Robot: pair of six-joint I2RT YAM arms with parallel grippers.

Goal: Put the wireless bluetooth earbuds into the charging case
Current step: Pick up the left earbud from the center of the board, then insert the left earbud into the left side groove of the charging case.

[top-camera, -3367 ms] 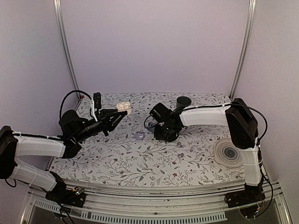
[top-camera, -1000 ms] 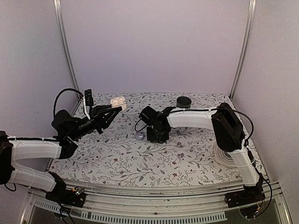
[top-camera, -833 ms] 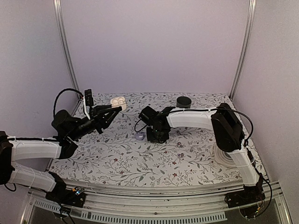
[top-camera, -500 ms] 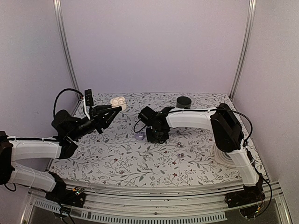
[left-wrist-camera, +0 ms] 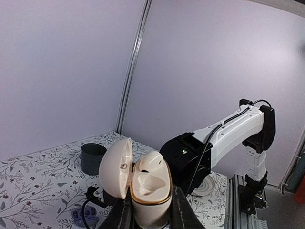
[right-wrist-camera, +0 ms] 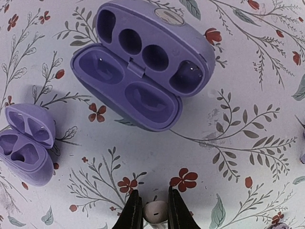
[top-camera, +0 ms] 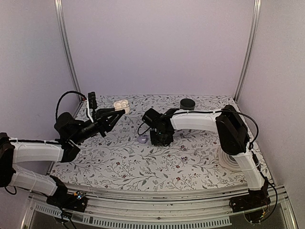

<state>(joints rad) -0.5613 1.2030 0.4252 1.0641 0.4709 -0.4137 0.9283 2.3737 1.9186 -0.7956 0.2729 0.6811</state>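
Note:
My left gripper is shut on a cream-white charging case and holds it upright in the air at the back left. Its lid stands open. One white earbud sits in the far socket, and the near socket is bare. My right gripper points down close over the table at mid-depth. It is shut on a second white earbud, with both fingers against its sides.
A large purple clamshell case lies open on the floral table just beyond the right gripper, and a smaller open purple one lies to its left. A dark mug stands at the back. A spiral-patterned disc lies at the right.
The right arm has shifted only slightly beside the purple case, and its jaws have closed on the earbud. The left arm with the case has barely shifted.

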